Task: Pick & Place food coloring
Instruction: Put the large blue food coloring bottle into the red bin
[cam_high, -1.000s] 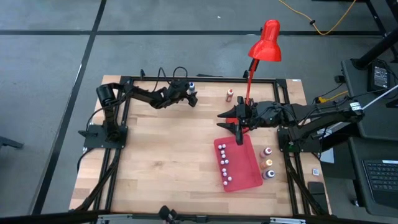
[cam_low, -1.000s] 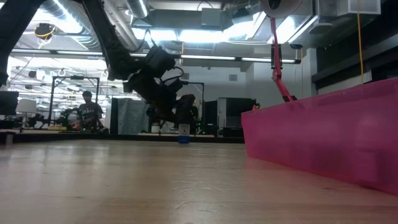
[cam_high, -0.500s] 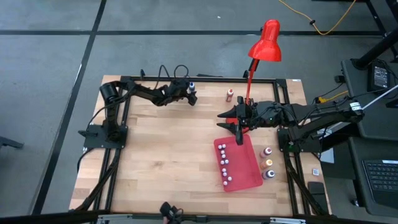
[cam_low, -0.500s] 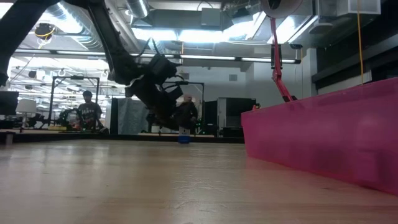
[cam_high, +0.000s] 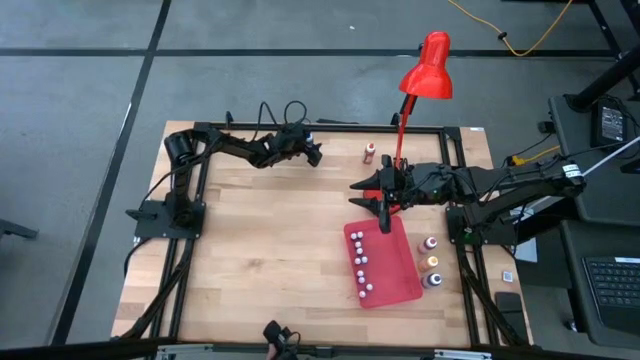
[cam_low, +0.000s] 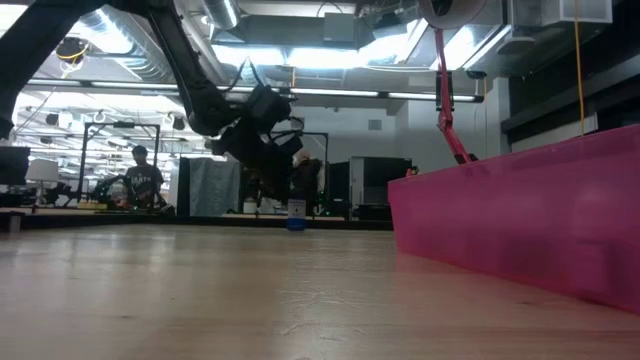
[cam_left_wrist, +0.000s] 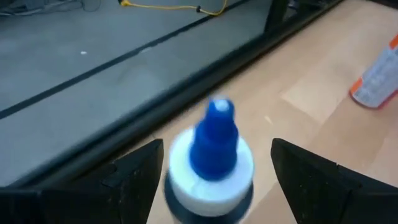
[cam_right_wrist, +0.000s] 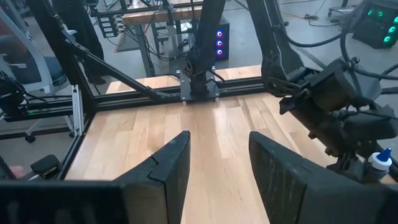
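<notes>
- The left gripper (cam_high: 312, 150) sits at the table's (cam_high: 260, 250) far edge, over a blue bottle (cam_left_wrist: 213, 158) with a white cap that stands upright there. Its fingers (cam_left_wrist: 134, 177) are spread, 1 on each side of the bottle and not touching it.
- The right gripper (cam_high: 384, 215) hangs above the far edge of the red tray (cam_high: 400, 285), its fingers parted with nothing between them.
- The rest of the food coloring is well apart from the blue bottle: a row of small whitish bottles (cam_high: 361, 268) lies in the tray, 3 colored bottles (cam_high: 431, 262) stand by the table's right edge, and an orange bottle (cam_high: 370, 152) stands at the far edge near the lamp (cam_high: 425, 70).
- The step in hand looks like the grasp of the blue bottle. To do it well, the left gripper should come lower so the pads meet the wide body, not the narrow blue tip, stay centered, and close gently; the bottle is light and stands close to the frame rail, so a sideways nudge could tip it.
- The left wrist view alone shows the gaps between fingers and bottle; from above the gripper hides the bottle almost wholly.
- The low view shows the gripper raised above the bottle (cam_low: 296, 216), which rests on the wood.
- The right wrist view shows the left gripper (cam_right_wrist: 348, 158) next to the bottle (cam_right_wrist: 379, 160) from across the table.
</notes>
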